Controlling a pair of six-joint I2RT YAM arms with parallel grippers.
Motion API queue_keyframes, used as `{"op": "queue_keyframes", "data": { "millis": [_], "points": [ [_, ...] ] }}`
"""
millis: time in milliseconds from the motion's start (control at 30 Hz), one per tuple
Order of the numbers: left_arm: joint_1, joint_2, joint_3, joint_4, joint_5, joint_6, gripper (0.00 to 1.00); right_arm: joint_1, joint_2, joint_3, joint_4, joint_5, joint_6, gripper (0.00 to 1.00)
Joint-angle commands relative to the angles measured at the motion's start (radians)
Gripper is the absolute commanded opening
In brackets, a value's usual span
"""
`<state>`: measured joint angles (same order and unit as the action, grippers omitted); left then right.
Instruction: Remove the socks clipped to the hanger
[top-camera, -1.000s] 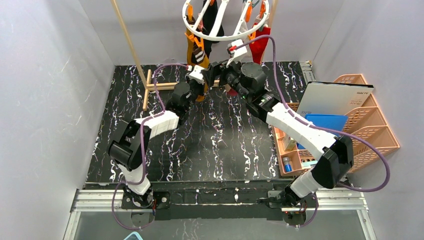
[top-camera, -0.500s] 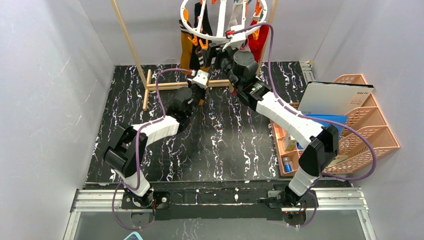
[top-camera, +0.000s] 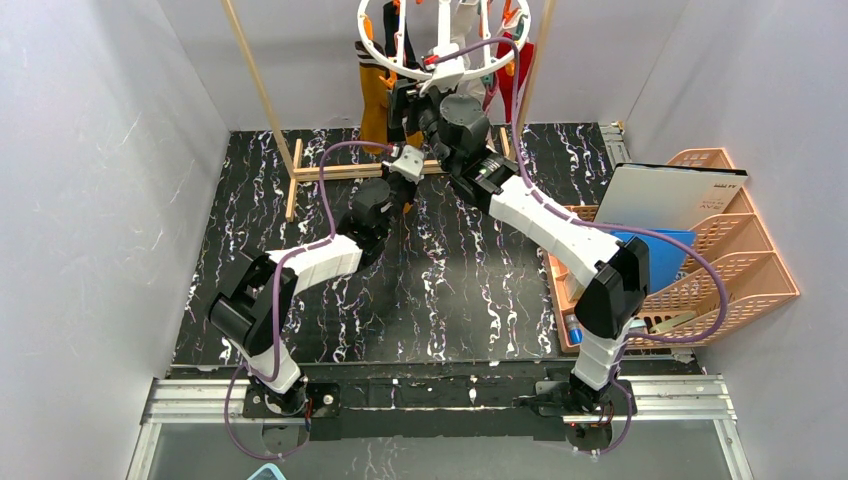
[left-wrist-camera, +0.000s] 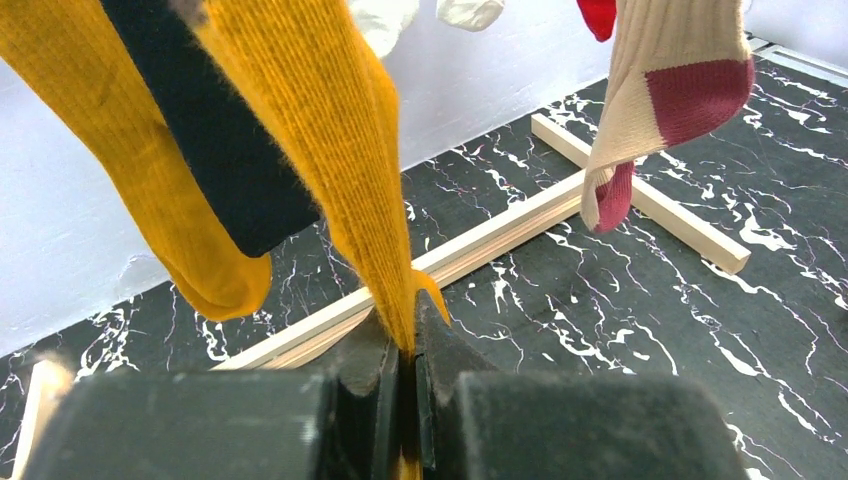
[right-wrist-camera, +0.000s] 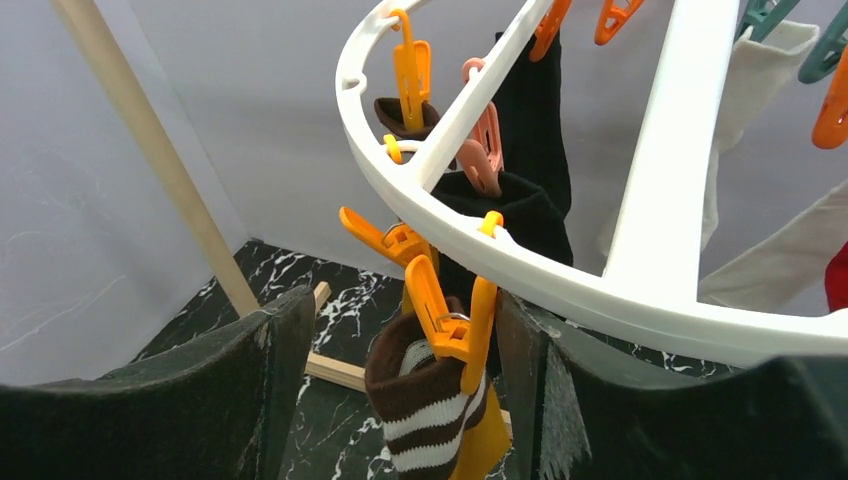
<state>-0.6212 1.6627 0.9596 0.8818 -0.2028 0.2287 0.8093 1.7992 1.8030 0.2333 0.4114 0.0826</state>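
Note:
The white ring hanger (top-camera: 400, 68) hangs at the top centre, with several socks clipped under it. My left gripper (left-wrist-camera: 408, 350) is shut on the lower end of a mustard sock (left-wrist-camera: 340, 150), pulled taut; it also shows in the top view (top-camera: 403, 193). My right gripper (right-wrist-camera: 402, 305) is open just under the ring (right-wrist-camera: 600, 290), its jaws on either side of an orange clothespin (right-wrist-camera: 445, 310). That pin holds the mustard sock's brown-and-white striped cuff (right-wrist-camera: 430, 410). A black sock (right-wrist-camera: 530, 110), a white sock (right-wrist-camera: 760, 80) and a cream-and-maroon sock (left-wrist-camera: 660, 90) hang nearby.
The light wooden pole (top-camera: 262, 90) and its base bars (top-camera: 330, 172) stand on the black marbled table behind the left gripper. Orange plastic baskets (top-camera: 740, 270) with a white board sit at the right. Grey walls close in on the left, back and right.
My right gripper has risen and moved left to the hanger ring, now around the orange pin. The hanger has swung left. My left gripper still holds the mustard sock.

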Motion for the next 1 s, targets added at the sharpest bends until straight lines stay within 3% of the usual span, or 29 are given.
{"op": "queue_keyframes", "data": {
  "millis": [0, 467, 967],
  "points": [
    [-0.010, -0.044, -0.010, 0.014, -0.030, 0.019, 0.00, 0.015, 0.018, 0.078, 0.036, 0.098, -0.080, 0.74],
    [-0.015, -0.035, -0.005, 0.014, -0.033, 0.030, 0.00, 0.039, 0.049, 0.074, 0.144, 0.255, -0.232, 0.70],
    [-0.015, -0.036, 0.001, 0.013, -0.030, 0.041, 0.00, 0.039, 0.111, 0.098, 0.265, 0.312, -0.338, 0.69]
  ]
}}
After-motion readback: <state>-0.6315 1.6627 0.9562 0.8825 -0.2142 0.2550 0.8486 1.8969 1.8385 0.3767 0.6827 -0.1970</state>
